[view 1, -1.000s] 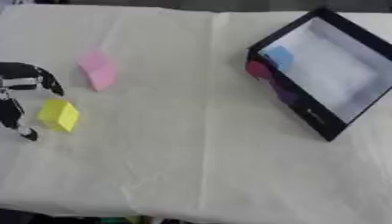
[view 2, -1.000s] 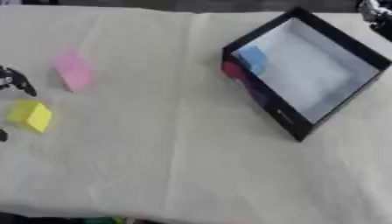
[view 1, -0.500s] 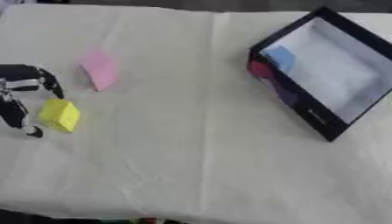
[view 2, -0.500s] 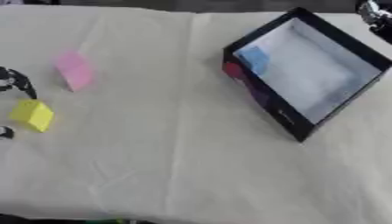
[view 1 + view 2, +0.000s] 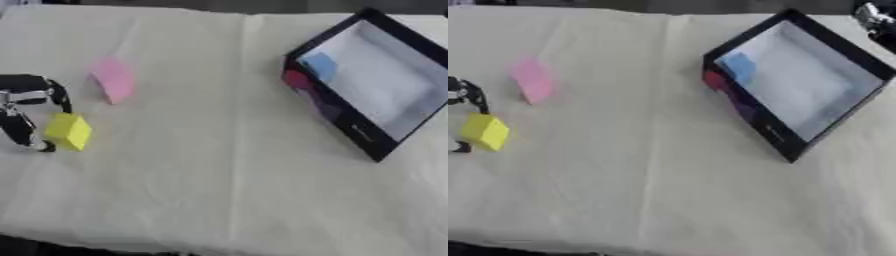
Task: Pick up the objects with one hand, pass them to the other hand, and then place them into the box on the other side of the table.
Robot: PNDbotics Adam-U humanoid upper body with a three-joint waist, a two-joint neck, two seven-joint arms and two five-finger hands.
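A yellow block (image 5: 68, 131) lies on the cream cloth at the far left. My left hand (image 5: 22, 107) comes in from the left edge beside it. One finger arches over the block's top and the thumb tip (image 5: 40, 146) sits at its lower left side; the block rests on the cloth. A pink block (image 5: 112, 80) lies a little farther back and to the right. The black-rimmed box (image 5: 350, 127) with a white floor stands at the right, and a blue piece (image 5: 320, 65) lies in its left corner. Part of my right hand (image 5: 874, 17) shows at the upper right corner.
Cream cloth (image 5: 219, 190) covers the whole table, with a crease running down its middle. Red and purple patches (image 5: 297, 80) show on the box's outer left wall. The table's front edge runs along the bottom of the view.
The left hand's thumb has crept a little closer to the yellow block. Both blocks and the box have stayed put.
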